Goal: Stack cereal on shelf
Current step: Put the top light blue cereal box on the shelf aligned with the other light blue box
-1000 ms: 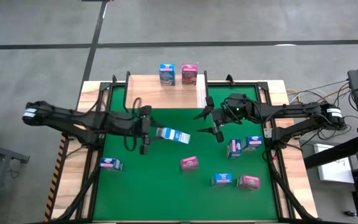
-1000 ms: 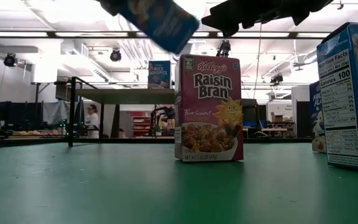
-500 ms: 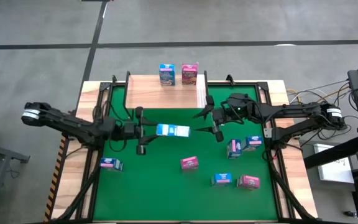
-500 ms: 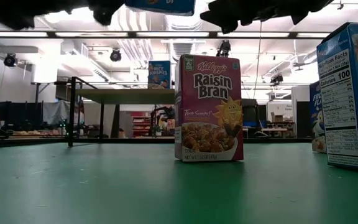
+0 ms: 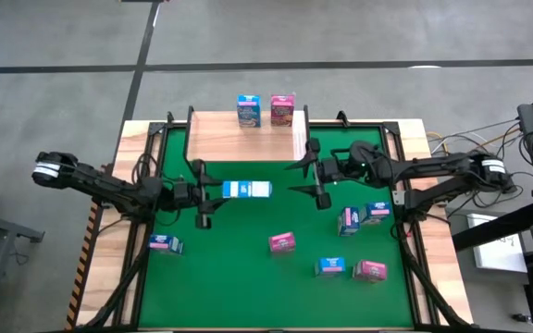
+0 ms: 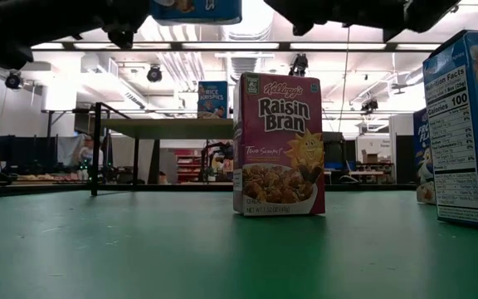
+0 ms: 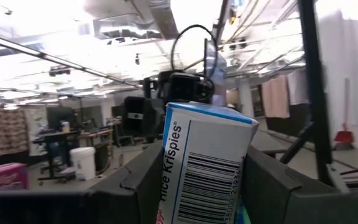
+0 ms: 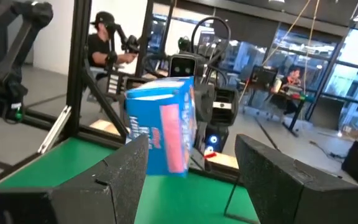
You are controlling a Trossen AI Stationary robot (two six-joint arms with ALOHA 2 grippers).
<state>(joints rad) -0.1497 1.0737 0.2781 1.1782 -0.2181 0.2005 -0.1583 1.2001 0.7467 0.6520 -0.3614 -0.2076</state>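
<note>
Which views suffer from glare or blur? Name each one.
Low view: ceiling lights glare behind the dark arms, Raisin Bran box sharp. Left wrist view: blown-out ceiling, held blue box sharp. Right wrist view: blue box blurred. High view: evenly lit.

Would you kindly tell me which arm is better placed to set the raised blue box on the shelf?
Left: its tool holds the Rice Krispies box near the shelf; the right tool is open.
</note>
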